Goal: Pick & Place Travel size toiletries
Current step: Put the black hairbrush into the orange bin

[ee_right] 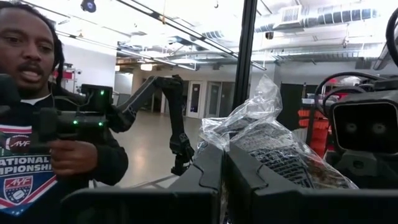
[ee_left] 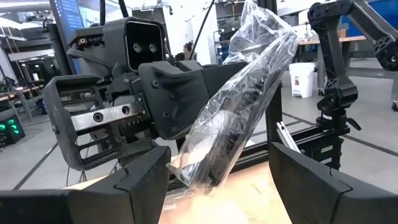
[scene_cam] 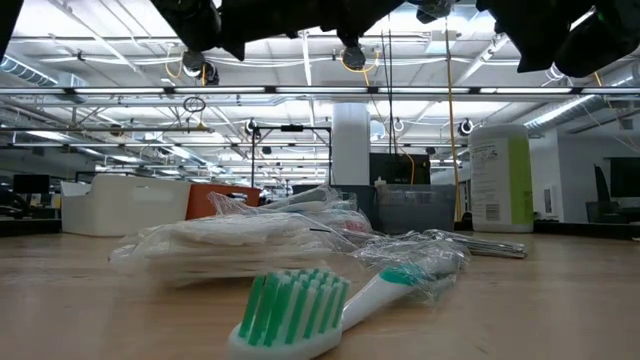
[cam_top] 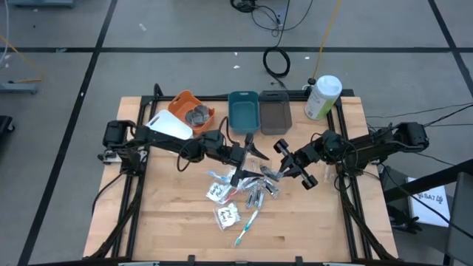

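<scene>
My right gripper (ee_right: 224, 182) is shut on a clear-wrapped packet (ee_right: 273, 146) with a dark item inside. It holds the packet in the air over the table's middle, right gripper (cam_top: 281, 167). My left gripper (ee_left: 217, 190) faces it, left gripper (cam_top: 250, 157), and is open. Its fingers stand on either side of the packet's lower end (ee_left: 193, 165); I cannot tell whether they touch it. More toiletries lie in a pile (cam_top: 235, 193) below: white wrapped packets (scene_cam: 240, 238), silver tubes, and a teal-white toothbrush (scene_cam: 300, 310). My right gripper pinches the clear-wrapped packet between its two fingers (ee_right: 252, 180), on the wrap near one end (ee_right: 249, 140). The packet (ee_left: 242, 93) stands out past the fingers at a tilt, lifted clear of the table. My own fingers hide the exact place of contact.
Along the far edge stand a white bin (cam_top: 170, 125), an orange bin (cam_top: 185, 103) holding dark discs, a teal bin (cam_top: 243, 111), a grey bin (cam_top: 275, 112) and the white-and-green bottle (cam_top: 322, 96). A person (ee_right: 37, 124) shows beyond the table. Bare wood lies at the near side.
</scene>
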Motion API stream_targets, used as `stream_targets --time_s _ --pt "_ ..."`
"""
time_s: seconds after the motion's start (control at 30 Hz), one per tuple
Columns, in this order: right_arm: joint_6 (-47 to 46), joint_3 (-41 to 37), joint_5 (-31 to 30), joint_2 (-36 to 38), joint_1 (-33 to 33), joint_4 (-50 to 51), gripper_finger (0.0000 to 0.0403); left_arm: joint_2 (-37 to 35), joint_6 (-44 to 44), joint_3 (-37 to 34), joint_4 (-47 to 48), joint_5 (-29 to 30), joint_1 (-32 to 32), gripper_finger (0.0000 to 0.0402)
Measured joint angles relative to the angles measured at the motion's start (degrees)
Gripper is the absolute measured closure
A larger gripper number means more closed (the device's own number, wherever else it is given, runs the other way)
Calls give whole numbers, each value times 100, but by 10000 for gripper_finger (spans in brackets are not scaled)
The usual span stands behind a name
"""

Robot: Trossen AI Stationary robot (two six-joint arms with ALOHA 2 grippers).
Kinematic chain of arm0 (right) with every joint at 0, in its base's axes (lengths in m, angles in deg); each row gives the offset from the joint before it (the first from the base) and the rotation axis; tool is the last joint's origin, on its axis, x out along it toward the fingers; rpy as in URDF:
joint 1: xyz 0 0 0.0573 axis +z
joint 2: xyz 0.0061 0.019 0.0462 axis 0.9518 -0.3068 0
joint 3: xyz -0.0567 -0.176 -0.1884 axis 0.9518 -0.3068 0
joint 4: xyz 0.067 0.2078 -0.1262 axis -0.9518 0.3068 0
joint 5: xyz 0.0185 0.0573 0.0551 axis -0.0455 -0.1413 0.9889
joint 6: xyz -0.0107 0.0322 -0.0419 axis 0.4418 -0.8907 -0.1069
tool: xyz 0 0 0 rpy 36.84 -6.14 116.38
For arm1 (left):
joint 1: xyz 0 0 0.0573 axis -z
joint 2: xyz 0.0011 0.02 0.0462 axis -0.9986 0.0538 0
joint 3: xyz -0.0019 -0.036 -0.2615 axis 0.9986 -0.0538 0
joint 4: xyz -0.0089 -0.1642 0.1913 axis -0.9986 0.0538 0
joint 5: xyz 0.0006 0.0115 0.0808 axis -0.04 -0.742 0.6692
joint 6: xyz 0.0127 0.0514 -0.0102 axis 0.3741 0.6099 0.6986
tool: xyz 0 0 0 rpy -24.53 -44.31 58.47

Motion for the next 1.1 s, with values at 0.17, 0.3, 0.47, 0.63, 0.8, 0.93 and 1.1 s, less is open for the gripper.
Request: stream_targets --time_s 0.17,0.3,0.47,0.63,0.8,0.93,1.1 --pt "6 0 -6 0 0 -35 403 -2 -5 0 92 -202 -63 168" --pt "54 0 -15 0 0 -35 403 -2 30 0 59 -341 -76 225" --pt "102 0 -17 0 0 -3 403 -2 235 0 59 -339 -73 294" --pt "103 0 -33 0 0 12 403 -2 392 0 66 -341 -73 338" --pt "103 0 -181 9 2 104 403 -2 444 0 89 -354 -73 385" --pt "103 0 -181 10 2 148 397 -58 295 -4 181 -361 -73 389" --pt "100 2 -25 2 9 173 340 -414 424 -4 841 -360 -69 396"
